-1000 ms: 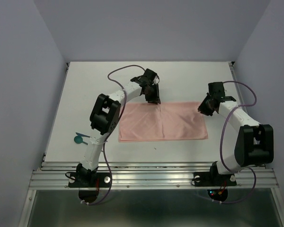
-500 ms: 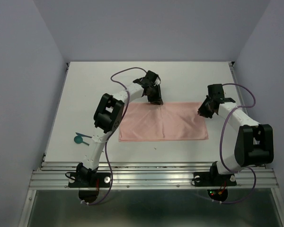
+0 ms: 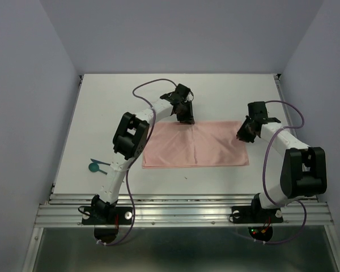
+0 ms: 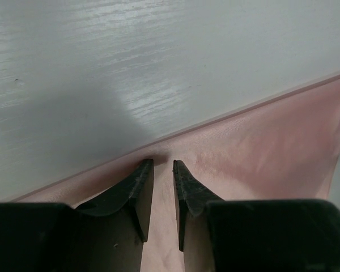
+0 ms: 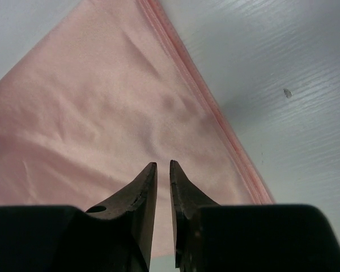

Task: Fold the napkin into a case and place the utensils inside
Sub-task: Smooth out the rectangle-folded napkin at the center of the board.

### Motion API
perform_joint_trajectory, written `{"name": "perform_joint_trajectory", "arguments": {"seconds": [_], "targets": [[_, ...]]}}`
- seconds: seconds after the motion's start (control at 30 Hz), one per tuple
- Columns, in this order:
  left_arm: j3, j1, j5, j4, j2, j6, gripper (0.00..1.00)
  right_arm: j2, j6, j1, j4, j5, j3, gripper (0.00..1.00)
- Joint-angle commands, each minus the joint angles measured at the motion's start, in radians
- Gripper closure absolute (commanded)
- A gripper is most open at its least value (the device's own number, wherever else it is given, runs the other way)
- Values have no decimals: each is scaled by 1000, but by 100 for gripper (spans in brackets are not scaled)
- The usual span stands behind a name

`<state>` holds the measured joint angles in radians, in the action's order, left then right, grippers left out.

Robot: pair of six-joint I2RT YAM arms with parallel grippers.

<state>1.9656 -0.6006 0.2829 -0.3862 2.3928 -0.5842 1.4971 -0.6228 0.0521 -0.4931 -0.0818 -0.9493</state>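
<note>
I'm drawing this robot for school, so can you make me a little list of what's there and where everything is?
napkin: salmon-pink cloth, flat wide rectangle, layered along its right edge
left gripper: tips at the napkin's far edge, jaws nearly together, grip unclear
right gripper: tips over the napkin near its right edge, jaws nearly together, grip unclear
utensils: teal, on the table left of the napkin, apart from it
case: not made yet
</note>
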Motion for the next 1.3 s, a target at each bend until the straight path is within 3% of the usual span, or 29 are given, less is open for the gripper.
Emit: {"name": "perform_joint_trajectory", "arguments": {"seconds": [0.0, 0.17, 0.33, 0.5, 0.8, 1.27], "targets": [[75, -2, -89, -82, -104, 67, 68, 17, 37, -3, 24, -30, -42, 79], [58, 10, -151, -126, -179, 116, 67, 14, 43, -3, 24, -12, -59, 79], [-94, 47, -197, -122, -267, 135, 67, 12, 43, -3, 24, -12, -49, 79], [-206, 99, -370, -141, -330, 184, 67, 17, 46, -3, 33, 30, -32, 79], [-390, 257, -327, -75, -396, 176, 67, 11, 48, -3, 30, 34, -32, 79], [-424, 265, -340, -56, -310, 159, 68, -17, 37, -3, 25, 27, 1, 79]]}}
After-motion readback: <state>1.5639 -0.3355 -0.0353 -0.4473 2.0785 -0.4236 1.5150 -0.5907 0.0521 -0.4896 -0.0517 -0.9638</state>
